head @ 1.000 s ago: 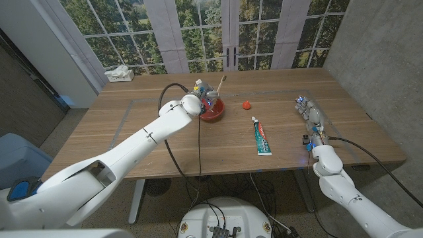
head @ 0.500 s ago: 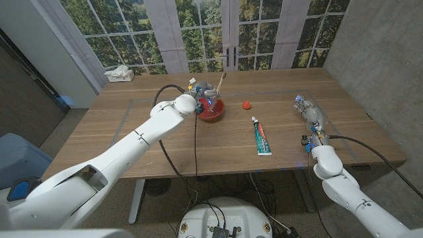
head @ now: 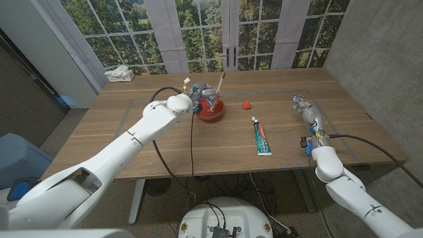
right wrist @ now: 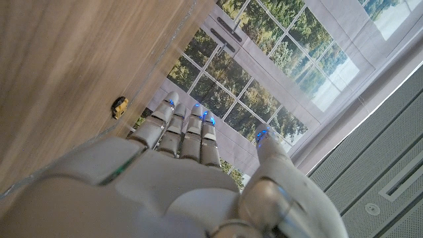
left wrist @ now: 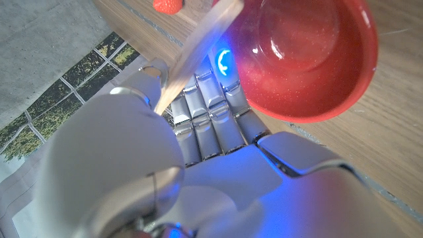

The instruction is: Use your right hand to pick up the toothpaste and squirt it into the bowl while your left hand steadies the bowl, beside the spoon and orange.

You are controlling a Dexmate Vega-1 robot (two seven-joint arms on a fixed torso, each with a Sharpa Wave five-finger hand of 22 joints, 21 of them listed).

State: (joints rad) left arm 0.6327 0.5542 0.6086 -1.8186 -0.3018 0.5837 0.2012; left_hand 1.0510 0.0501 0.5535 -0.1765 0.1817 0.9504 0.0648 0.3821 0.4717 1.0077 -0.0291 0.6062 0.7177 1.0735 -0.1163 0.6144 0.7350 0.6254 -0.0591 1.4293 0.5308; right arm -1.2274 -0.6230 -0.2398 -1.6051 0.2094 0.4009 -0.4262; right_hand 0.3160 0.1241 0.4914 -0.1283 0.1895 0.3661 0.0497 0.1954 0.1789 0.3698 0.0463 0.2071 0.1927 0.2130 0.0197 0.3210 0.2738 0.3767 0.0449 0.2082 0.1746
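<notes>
The red bowl point(head: 213, 110) point(left wrist: 304, 59) stands at the table's far middle, with a wooden spoon point(head: 221, 82) point(left wrist: 198, 46) held over it in my left hand. My left hand point(head: 197, 94) point(left wrist: 211, 122) is at the bowl's far left side, fingers closed round the spoon's handle. A small orange point(head: 246, 104) point(left wrist: 168, 5) lies right of the bowl. The green-and-white toothpaste tube point(head: 262, 138) lies flat nearer the front, untouched. My right hand point(head: 306, 108) point(right wrist: 192, 142) is far to its right with fingers straight and apart, holding nothing.
A white tissue box point(head: 119, 73) sits at the table's point(head: 165, 149) far left corner. A small yellow thing point(right wrist: 119, 106) lies on the wood beyond my right hand. Windows stand behind the table, and a concrete wall runs along the right.
My left arm's elbow has swung out to the left and the hand has risen a little, holding the spoon. My right hand has drifted slightly farther away.
</notes>
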